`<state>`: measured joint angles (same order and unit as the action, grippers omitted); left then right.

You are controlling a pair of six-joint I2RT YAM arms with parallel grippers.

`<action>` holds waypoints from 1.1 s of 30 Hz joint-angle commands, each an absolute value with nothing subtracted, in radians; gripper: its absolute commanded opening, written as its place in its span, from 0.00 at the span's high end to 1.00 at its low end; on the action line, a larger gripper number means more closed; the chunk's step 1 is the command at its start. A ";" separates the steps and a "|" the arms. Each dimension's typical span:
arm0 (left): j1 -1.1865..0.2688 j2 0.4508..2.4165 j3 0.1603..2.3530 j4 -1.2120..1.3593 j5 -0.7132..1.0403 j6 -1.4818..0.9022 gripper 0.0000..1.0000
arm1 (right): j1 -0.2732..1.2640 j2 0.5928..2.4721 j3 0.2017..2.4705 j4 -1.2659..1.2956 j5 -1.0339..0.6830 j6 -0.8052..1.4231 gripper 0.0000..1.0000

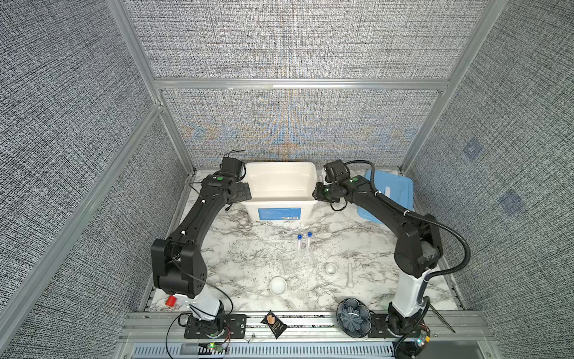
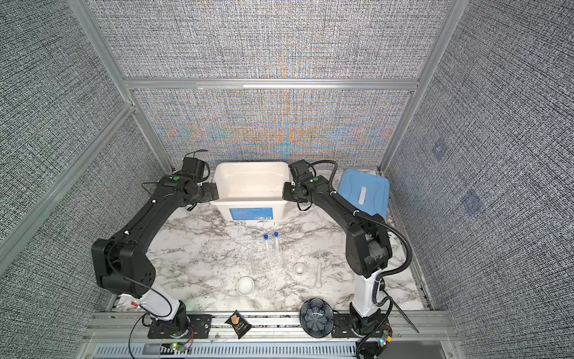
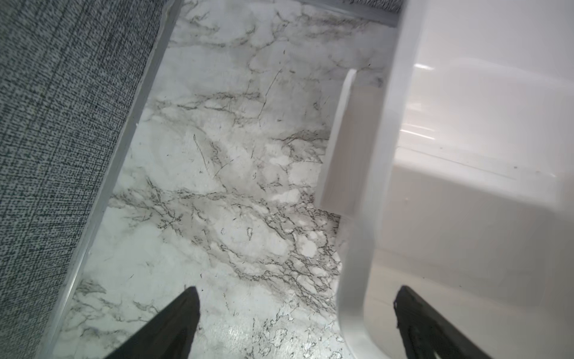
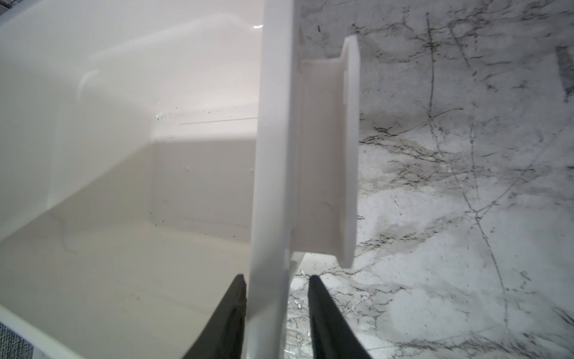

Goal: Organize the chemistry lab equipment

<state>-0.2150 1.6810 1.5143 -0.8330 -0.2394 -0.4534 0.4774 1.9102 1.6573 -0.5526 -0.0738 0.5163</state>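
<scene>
Two blue-capped clear tubes (image 1: 299, 245) (image 1: 309, 242) stand in a clear rack (image 1: 295, 264) at mid-table. Nearer the front lie two white dishes (image 1: 277, 285) (image 1: 331, 268) and a white pestle (image 1: 350, 275). Both grippers are at the back by a white bin (image 1: 279, 164), far from these. My left gripper (image 1: 243, 192) (image 3: 296, 290) is open wide and straddles the bin's left rim (image 3: 372, 186). My right gripper (image 1: 316, 192) (image 4: 277, 276) has narrowed round the right rim (image 4: 273, 124). Its inner finger lies against the rim, and a sliver of table shows at the outer one.
A blue lid (image 1: 391, 192) leans at the back right beside the right arm. A dark flower-patterned bowl (image 1: 354, 317) and a black snack packet (image 1: 275, 323) sit on the front rail. Grey walls close in both sides.
</scene>
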 commanded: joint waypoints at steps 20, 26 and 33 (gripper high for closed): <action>-0.235 1.839 1.527 -0.580 0.297 -0.529 0.11 | 0.352 1.674 1.436 -0.617 0.040 0.484 0.69; -0.232 1.936 1.664 -0.659 0.338 -0.474 0.10 | 0.337 1.554 1.365 -0.586 -0.013 0.391 0.55; -0.223 2.035 1.773 -0.647 0.289 -0.445 0.13 | 0.329 1.395 1.262 -0.577 -0.101 0.213 0.48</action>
